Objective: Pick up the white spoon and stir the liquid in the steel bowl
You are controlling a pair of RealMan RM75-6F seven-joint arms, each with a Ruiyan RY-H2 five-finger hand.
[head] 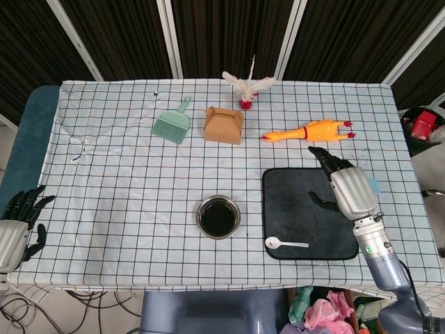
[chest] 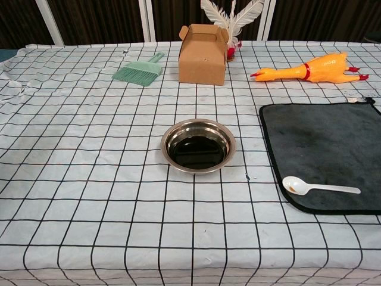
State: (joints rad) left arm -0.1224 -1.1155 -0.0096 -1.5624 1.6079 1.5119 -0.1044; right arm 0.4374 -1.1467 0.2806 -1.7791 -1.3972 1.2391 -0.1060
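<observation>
1. Here, the head view looks down on the whole bench [head: 125, 202], which has a white cloth with dark squares on it.
2. Only this view shows the robot hands. The right robot hand [head: 345, 186] hangs over the right side of the black mat [head: 306, 209]. Its fingers are spread apart and it holds nothing.
3. The left robot hand [head: 19, 221] is at the left edge of the bench, well apart from everything. Its fingers are spread too, and it holds nothing.
4. The white spoon [head: 285, 243] lies flat on the near edge of the mat. Its round end points left, toward the steel bowl [head: 218, 216], and its handle points right. It lies sideways across the picture. The right robot hand is not touching it.
5. The steel bowl sits just left of the mat, with dark liquid [head: 218, 218] in it.
6. At the far side are a green brush [head: 172, 124], a brown box [head: 223, 124], a white feather toy [head: 246, 89] and a rubber chicken [head: 309, 131].
7. The chest view looks from low and close. No robot hand shows here.
8. Here the white spoon [chest: 318, 187] looks bigger and clearer. It lies on the near left corner of the black mat [chest: 327, 149], round end to the left, handle to the right and a tiny bit toward us.
9. The steel bowl [chest: 197, 146] is in the middle, and you can see its shiny rim and the dark liquid [chest: 196, 150] inside.
10. The green brush [chest: 138, 70], brown box [chest: 203, 55], feather toy [chest: 233, 18] and rubber chicken [chest: 312, 69] are behind.
</observation>
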